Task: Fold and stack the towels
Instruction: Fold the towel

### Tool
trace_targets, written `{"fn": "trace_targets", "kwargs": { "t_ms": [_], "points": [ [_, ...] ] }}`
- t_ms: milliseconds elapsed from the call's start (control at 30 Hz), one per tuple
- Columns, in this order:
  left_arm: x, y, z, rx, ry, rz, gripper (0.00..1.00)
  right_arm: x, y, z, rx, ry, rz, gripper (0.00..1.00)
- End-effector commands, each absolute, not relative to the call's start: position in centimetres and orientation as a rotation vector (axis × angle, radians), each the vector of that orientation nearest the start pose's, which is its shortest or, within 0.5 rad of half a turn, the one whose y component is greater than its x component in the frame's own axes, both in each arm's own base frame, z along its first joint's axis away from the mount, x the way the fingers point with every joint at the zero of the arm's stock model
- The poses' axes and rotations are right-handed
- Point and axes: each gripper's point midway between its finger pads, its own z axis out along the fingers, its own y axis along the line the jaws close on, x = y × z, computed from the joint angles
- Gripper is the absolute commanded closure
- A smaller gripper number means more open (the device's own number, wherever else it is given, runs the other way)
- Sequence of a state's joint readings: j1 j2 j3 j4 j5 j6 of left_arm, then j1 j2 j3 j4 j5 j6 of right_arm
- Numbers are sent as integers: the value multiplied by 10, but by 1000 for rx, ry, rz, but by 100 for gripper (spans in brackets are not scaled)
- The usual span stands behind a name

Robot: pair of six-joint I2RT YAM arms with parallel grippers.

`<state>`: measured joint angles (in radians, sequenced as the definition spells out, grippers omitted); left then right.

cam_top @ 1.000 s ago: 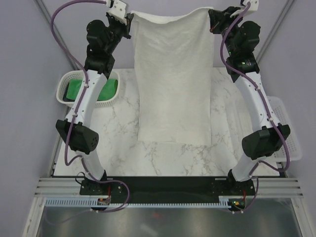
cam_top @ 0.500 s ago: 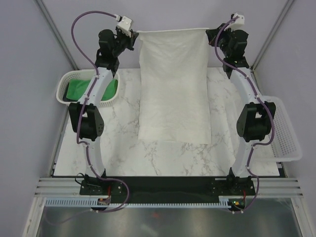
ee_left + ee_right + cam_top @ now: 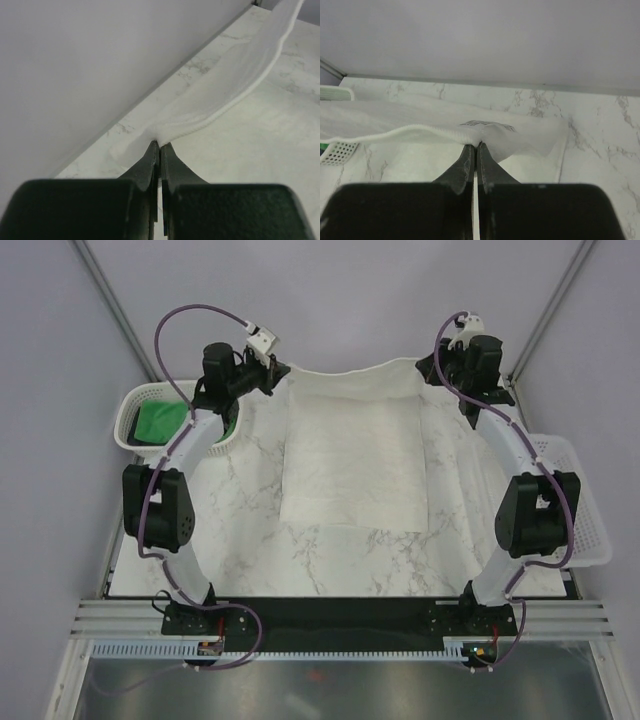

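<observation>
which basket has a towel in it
The left basket, on the robot's left: a green towel lies in it. The right basket shows only bare white mesh.

white towel (image 3: pixel 350 465) spread flat on table (image 3: pixel 250 540), far corners raised, edge sagging between; green towel (image 3: pixel 158 420) bunched in basket (image 3: pixel 128 418).

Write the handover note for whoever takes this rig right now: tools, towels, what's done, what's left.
Tools: the left tool is shut on the far left corner of the white towel; the right tool is shut on its far right corner.
Towels: the white towel lies spread on the table, its far edge lifted between the tools. The green towel is in the left basket. The navy towel is beside it.
Done: white towel laid out.
Left: fold it, then fold the others and stack them.
</observation>
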<state>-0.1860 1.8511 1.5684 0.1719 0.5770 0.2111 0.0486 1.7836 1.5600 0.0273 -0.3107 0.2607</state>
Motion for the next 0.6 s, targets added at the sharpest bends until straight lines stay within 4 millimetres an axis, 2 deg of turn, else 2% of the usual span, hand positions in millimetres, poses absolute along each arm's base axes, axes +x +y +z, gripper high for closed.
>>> {"fn": "trace_targets", "kwargs": {
  "t_ms": [0,33,100,133,200,233,267,300,367,400,567],
  "points": [
    [506,-193,307,845,1418,-450,98,517,90,290,-74,1831,491,100],
    [498,-194,288,856,1452,-470,98,509,89,282,-64,1856,490,100],
    [486,-194,285,879,1451,-474,98,497,89,271,-67,1900,495,100],
    [479,-194,273,883,1478,-489,98,487,88,268,-65,1912,490,100],
    [467,-194,274,892,1472,-494,98,475,85,261,-55,1947,483,100],
    [461,-194,264,895,1493,-504,98,464,86,257,-56,1964,485,100],
    [457,-195,263,897,1495,-508,98,458,87,253,-52,1982,484,100],
    [451,-195,267,899,1485,-507,98,450,87,244,-50,2018,487,100],
    [437,-206,262,964,1459,-546,98,434,85,230,-40,2067,468,100],
    [422,-205,240,993,1552,-583,98,426,86,223,-47,2094,472,100],
    [390,-210,222,1075,1603,-580,98,388,75,201,76,2153,441,100]
  ]
}}
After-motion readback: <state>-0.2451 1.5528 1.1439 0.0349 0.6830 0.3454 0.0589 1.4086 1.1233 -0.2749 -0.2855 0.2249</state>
